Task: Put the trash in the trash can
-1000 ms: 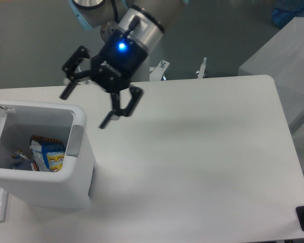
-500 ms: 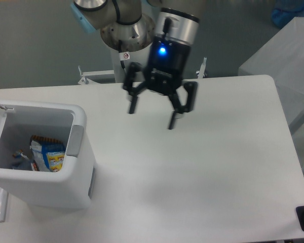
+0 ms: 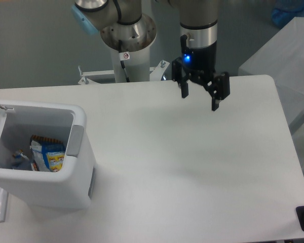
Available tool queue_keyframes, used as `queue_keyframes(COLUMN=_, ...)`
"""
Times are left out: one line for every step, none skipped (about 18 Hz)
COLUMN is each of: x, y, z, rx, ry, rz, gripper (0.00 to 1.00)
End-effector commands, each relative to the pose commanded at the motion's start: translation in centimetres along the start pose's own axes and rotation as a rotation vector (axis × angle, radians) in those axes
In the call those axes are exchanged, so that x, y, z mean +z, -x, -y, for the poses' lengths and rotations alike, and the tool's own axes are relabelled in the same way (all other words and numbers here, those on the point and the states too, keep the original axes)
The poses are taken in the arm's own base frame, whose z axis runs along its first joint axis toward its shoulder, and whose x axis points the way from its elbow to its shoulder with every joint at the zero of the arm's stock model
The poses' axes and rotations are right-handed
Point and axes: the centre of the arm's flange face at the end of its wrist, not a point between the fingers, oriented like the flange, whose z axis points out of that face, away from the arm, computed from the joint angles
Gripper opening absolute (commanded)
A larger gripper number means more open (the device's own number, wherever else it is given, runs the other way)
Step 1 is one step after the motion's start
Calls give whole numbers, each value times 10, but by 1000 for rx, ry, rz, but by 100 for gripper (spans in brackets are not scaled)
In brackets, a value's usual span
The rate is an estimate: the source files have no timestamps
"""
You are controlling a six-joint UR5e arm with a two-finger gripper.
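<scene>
White bin [image 3: 78, 195] holds a blue wrapper [image 3: 48, 154]; its print is too small to read. The gripper [image 3: 200, 98] hangs over the desk [image 3: 192, 167], fingers [image 3: 216, 96] wide, empty.

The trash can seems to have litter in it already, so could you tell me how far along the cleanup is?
Done: a blue snack wrapper lies inside the open trash can, with other litter beside it that is too dark to identify. In hand: nothing; the gripper is open and empty above the table's far side. Left: no litter shows on the tabletop.

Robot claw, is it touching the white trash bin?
Apart. The fixed camera shows the gripper open and empty at the table's far edge, with bare table separating it from the trash bin.
</scene>
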Motion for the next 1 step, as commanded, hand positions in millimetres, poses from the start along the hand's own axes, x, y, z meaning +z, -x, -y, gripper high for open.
queue_keyframes(x=-2, y=-2, z=1, rx=3, ry=-2, rz=-2, gripper=100)
